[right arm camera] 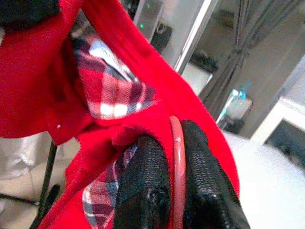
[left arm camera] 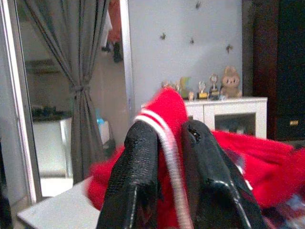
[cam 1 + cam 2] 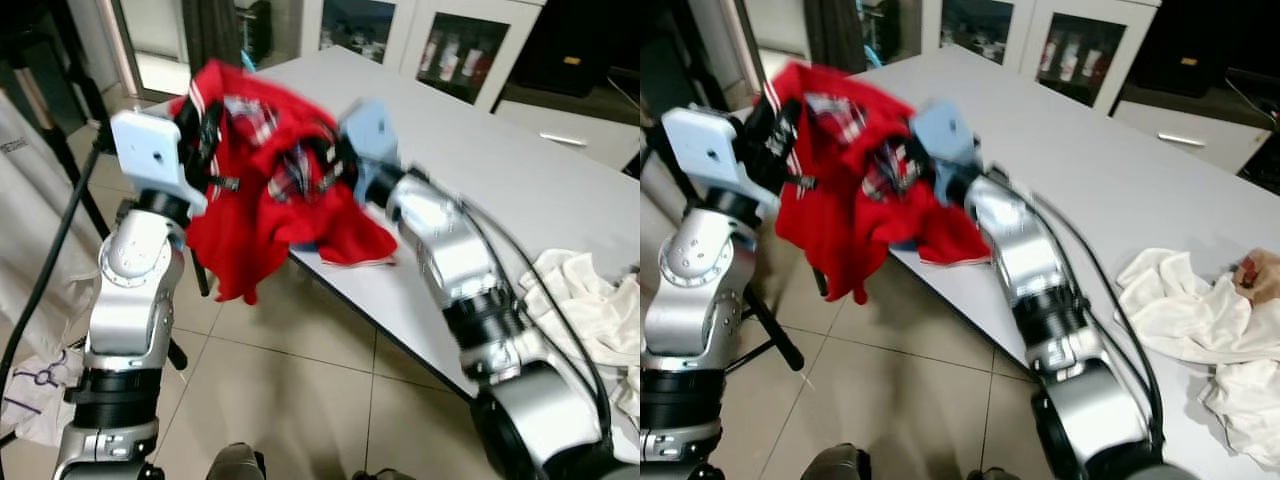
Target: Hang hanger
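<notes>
we note left hand (image 2: 164, 191) pinching red garment (image 3: 255, 215); right hand (image 1: 176, 191) clamped on the garment above white bench (image 3: 520, 170)

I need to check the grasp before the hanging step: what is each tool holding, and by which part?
Left tool pinches the red garment at its white-striped edge. Right tool clamps an edge of the garment.
</notes>
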`<state>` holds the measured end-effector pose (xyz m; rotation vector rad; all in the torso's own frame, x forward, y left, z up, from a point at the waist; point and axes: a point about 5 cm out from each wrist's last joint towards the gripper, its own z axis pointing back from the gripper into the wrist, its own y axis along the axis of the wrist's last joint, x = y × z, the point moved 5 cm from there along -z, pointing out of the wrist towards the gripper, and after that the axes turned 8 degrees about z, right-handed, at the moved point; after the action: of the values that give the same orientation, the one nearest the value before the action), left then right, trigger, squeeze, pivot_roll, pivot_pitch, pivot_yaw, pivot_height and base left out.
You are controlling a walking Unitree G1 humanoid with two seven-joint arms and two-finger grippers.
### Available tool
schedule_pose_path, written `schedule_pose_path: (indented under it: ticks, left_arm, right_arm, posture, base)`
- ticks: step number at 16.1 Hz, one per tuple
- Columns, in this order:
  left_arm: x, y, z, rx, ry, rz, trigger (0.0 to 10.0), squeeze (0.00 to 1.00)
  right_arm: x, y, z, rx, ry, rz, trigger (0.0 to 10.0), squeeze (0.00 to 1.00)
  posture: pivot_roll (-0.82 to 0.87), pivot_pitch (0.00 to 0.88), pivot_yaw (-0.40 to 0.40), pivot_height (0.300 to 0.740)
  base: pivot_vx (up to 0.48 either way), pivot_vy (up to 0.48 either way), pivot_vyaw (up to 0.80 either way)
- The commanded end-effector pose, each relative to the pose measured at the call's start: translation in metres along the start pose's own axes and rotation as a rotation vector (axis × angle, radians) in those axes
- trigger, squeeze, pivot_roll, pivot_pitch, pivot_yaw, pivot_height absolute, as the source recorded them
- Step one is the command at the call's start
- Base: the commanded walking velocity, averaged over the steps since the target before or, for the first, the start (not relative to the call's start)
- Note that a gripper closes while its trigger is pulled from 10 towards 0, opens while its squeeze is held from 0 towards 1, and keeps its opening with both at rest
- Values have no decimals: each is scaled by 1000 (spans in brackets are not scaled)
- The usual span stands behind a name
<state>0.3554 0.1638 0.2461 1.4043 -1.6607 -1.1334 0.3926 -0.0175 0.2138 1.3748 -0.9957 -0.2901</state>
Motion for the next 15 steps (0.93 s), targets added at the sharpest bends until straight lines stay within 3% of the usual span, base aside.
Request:
schedule_pose_path:
  ticks: [1, 4, 6, 7, 9, 11, 13, 15]
  left_arm:
    - [0, -4, 0, -17, -1, -37, 10000, 0]
    - [-5, -12, 1, -42, 20, -95, 10000, 0]
    - [-12, -34, 4, -149, 60, -108, 10000, 0]
    - [-15, -71, 17, -323, 81, -69, 10000, 0]
    - [-12, -95, 29, -421, 79, -29, 10000, 0]
    - [-1, -116, 40, -502, 38, 18, 10000, 0]
    - [6, -127, 41, -533, 13, 4, 10000, 0]
    - [17, -134, 37, -548, -17, 3, 10000, 0]
  right_arm:
    - [2, -5, 5, -2, -24, 29, 0, 0]
    - [5, -22, 12, -62, -47, 137, 0, 0]
    - [10, -30, 16, -101, -71, 195, 0, 0]
    - [10, -39, 19, -139, -68, 255, 0, 0]
    - [6, -50, 22, -172, -58, 251, 0, 0]
    - [-5, -60, 25, -193, -29, 251, 0, 0]
    - [-14, -65, 26, -202, 15, 265, 0, 0]
    - [-40, -61, 30, -147, 153, 250, 0, 0]
  posture:
    - [127, 13, -39, 740]
    - [125, 15, -36, 740]
    - [125, 13, -36, 740]
    - [123, 13, -37, 740]
    - [120, 15, -41, 740]
    - [121, 18, -46, 740]
    - [120, 21, -48, 740]
    - [112, 24, -46, 740]
  base:
    - [0, 0, 0]
    - [0, 0, 0]
    - [0, 0, 0]
    - [0, 0, 0]
    - [0, 0, 0]
    - [0, 0, 0]
    - [0, 0, 0]
    - [0, 0, 0]
